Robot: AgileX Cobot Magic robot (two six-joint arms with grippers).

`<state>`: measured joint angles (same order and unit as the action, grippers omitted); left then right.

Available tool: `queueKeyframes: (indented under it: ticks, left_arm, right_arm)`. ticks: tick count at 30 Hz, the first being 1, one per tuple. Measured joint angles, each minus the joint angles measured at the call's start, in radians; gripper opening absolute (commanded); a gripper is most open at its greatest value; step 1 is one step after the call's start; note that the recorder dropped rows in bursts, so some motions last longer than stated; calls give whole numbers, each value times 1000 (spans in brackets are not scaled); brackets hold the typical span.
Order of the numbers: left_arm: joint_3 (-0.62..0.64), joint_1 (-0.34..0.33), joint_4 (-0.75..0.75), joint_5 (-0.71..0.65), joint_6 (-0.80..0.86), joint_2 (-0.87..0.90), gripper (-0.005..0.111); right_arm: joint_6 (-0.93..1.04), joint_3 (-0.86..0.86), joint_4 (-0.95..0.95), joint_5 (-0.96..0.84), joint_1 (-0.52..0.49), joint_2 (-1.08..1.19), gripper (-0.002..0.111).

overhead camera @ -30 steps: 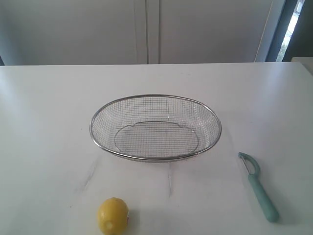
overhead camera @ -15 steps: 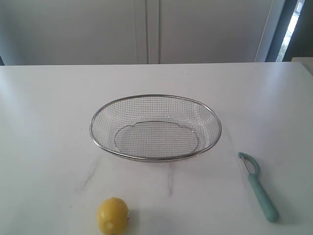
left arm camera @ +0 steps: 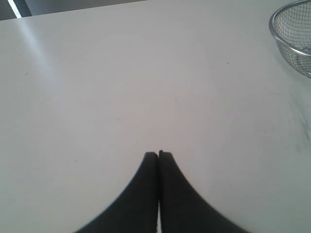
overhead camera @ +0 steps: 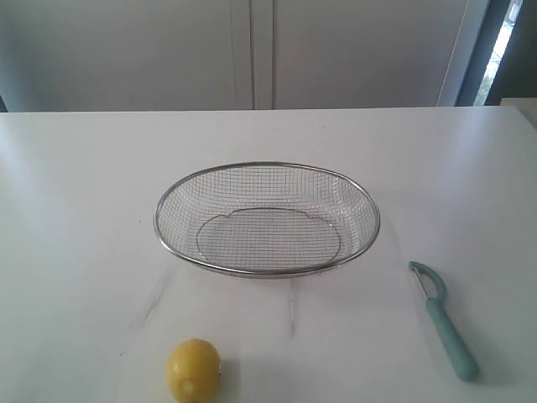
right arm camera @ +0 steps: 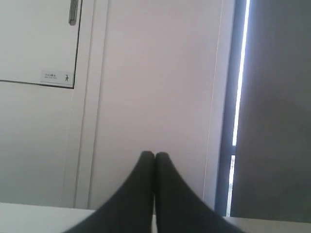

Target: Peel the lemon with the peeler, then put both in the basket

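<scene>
The lemon (overhead camera: 194, 369) sits by the bench's (overhead camera: 84, 210) near edge, the peeler (overhead camera: 445, 321) toward its near right corner. The left gripper (left arm camera: 158, 154) and right gripper (right arm camera: 154, 154) are pinched closed, empty. The lemon looks firm and likely to roll, so grasp its middle; take the light peeler by its handle.

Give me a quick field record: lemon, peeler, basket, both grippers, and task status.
lemon: on the table, front left of the basket, peel looks intact
peeler: flat on the table, right of the basket, head pointing to the far side
basket: centre of the table, nothing in it
left gripper: shut, holding nothing, over bare table
right gripper: shut, holding nothing, aimed at the wall
status: nothing grasped, lemon and peeler both outside the basket
</scene>
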<state>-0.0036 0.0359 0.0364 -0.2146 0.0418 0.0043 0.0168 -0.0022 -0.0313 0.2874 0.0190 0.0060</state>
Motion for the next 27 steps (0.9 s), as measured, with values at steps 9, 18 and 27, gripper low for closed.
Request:
queueKeyframes:
  ticks: [9, 18, 27]
  left_arm:
    - [0, 0, 0, 0, 0, 0, 0]
    - [0, 0, 0, 0, 0, 0, 0]
    - [0, 0, 0, 0, 0, 0, 0]
  right_arm:
    - [-235, 0, 0, -22, 0, 0, 0]
    - [-271, 0, 136, -79, 0, 2, 0]
    - [-258, -80, 202, -97, 0, 250, 0]
